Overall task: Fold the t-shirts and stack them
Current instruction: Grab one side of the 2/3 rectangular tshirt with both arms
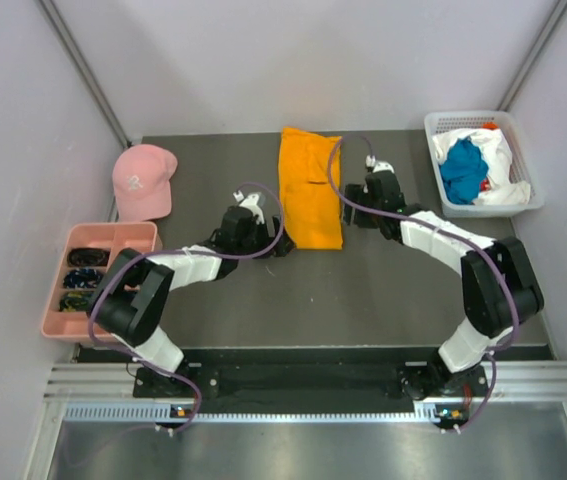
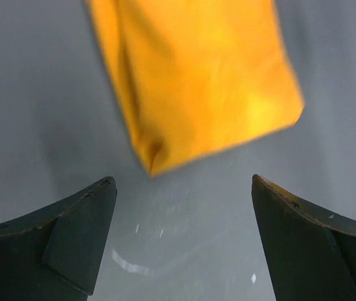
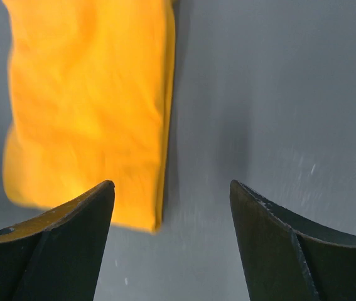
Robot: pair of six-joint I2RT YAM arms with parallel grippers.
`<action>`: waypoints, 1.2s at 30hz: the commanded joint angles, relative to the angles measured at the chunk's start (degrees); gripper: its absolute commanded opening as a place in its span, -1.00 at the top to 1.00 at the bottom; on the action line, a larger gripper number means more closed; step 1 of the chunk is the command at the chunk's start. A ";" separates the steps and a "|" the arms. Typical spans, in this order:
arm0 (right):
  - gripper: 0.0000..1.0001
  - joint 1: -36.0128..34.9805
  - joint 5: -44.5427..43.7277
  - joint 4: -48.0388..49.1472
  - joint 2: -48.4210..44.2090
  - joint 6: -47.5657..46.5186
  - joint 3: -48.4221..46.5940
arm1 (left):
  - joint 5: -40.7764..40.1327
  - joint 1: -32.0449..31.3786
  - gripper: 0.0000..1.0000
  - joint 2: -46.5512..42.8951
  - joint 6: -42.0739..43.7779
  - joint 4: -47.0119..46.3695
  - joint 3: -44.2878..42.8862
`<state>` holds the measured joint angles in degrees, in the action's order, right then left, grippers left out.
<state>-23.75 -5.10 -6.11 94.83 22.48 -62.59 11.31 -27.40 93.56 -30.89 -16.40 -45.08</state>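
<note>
The orange-yellow t-shirt point(image 1: 310, 187) lies folded into a long narrow strip at the middle back of the dark table. My left gripper point(image 1: 279, 243) is open and empty, low over the table just off the shirt's near left corner; in the left wrist view the shirt's near end point(image 2: 196, 69) lies ahead of the gripper point(image 2: 184, 188). My right gripper point(image 1: 354, 216) is open and empty beside the shirt's right edge; in the right wrist view the shirt point(image 3: 90, 106) lies ahead and to the left of the gripper point(image 3: 171, 188). A teal-blue t-shirt point(image 1: 463, 170) and a white t-shirt point(image 1: 505, 160) lie bunched in a basket.
The white plastic basket point(image 1: 483, 118) stands at the back right corner. A pink cap point(image 1: 143, 180) lies at the back left. A pink compartment tray point(image 1: 113, 235) with dark small items sits at the left edge. Walls close in on both sides.
</note>
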 commanded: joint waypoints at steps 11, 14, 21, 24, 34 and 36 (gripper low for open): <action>-0.44 -1.56 7.82 4.17 -4.39 8.37 13.28 | -5.07 -0.46 -0.87 -3.75 -1.10 -6.18 7.47; -0.43 -1.56 10.28 5.67 -2.02 9.51 12.84 | -3.41 -0.46 -0.86 -1.20 -1.71 -7.58 6.24; -0.32 -1.56 13.54 8.30 1.24 11.53 12.31 | -1.03 -0.46 -0.83 3.03 -2.59 -10.40 4.74; -0.08 -1.56 13.63 9.27 2.03 12.24 12.75 | -0.77 -0.46 -0.81 4.35 -2.59 -10.67 4.21; 0.37 -1.48 13.28 9.62 3.70 12.41 12.49 | -0.50 -0.46 -0.53 6.20 -2.50 -11.90 3.68; 0.38 -1.48 13.10 9.54 3.70 12.41 12.58 | -0.24 -0.46 -0.41 6.46 -2.50 -12.07 3.68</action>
<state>-24.95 8.08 2.15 97.71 34.74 -48.86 9.89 -27.92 98.43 -33.23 -27.42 -40.40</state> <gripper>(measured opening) 0.318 0.765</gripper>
